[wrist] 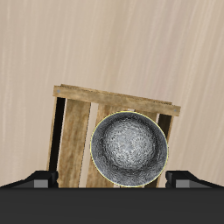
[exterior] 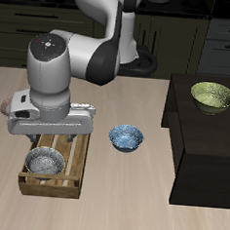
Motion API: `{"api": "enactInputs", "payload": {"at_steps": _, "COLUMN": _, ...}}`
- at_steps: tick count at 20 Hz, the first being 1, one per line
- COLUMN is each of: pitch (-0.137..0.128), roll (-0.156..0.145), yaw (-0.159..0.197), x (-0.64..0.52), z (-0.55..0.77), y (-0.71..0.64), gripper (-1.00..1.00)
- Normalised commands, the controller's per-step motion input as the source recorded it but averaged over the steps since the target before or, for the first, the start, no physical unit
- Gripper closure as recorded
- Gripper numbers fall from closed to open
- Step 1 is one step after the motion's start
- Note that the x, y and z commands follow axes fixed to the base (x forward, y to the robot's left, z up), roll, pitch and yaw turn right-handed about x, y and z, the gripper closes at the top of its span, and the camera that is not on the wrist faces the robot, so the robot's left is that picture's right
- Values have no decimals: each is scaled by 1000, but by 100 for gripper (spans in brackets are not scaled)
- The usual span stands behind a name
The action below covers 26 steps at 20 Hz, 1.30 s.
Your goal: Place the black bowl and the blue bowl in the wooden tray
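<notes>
The black bowl (exterior: 45,162) with its grey mottled inside sits in the wooden tray (exterior: 73,170), at the end nearer the table's front edge. It also shows in the wrist view (wrist: 129,149), resting on the tray's slats (wrist: 74,122). My gripper (exterior: 45,136) hangs just above the bowl, open. In the wrist view its fingertips (wrist: 39,178) stand wide apart, one on each side of the bowl, clear of the rim, with the gripper (wrist: 112,179) over it. The blue bowl (exterior: 126,138) stands on the table beside the tray.
A tall black block (exterior: 198,143) stands at the table's side, with an olive-green bowl (exterior: 213,96) on top. A pink-rimmed plate (exterior: 4,106) peeks out behind my arm. Dark cabinets line the back.
</notes>
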Motion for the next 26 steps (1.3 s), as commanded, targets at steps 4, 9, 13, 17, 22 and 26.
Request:
{"api": "enactInputs", "payload": {"at_steps": 4, "pitch": -47, "roll": -8, "yaw": -30, "x": -212, "z": 316, "y": 270, "gripper": -100}}
{"api": "enactInputs", "payload": {"at_steps": 9, "pitch": -57, "roll": -25, "yaw": -35, "x": -239, "z": 367, "y": 178, "gripper": -100}}
{"api": "enactInputs", "payload": {"at_steps": 13, "pitch": -57, "roll": -22, "yaw": -4, "x": -138, "z": 315, "y": 98, "gripper": -100}}
{"api": "enactInputs", "payload": {"at_steps": 17, "pitch": -46, "roll": -21, "yaw": 10, "x": -143, "z": 190, "y": 43, "gripper": -100}}
{"api": "enactInputs", "payload": {"at_steps": 22, "pitch": -32, "roll": -22, "yaw": -14, "x": -88, "z": 22, "y": 107, "gripper": -100}}
{"api": "enactInputs", "payload": {"at_steps": 26, "pitch": -56, "roll": -3, "yaw": -44, "x": -262, "z": 70, "y": 227, "gripper": -100}}
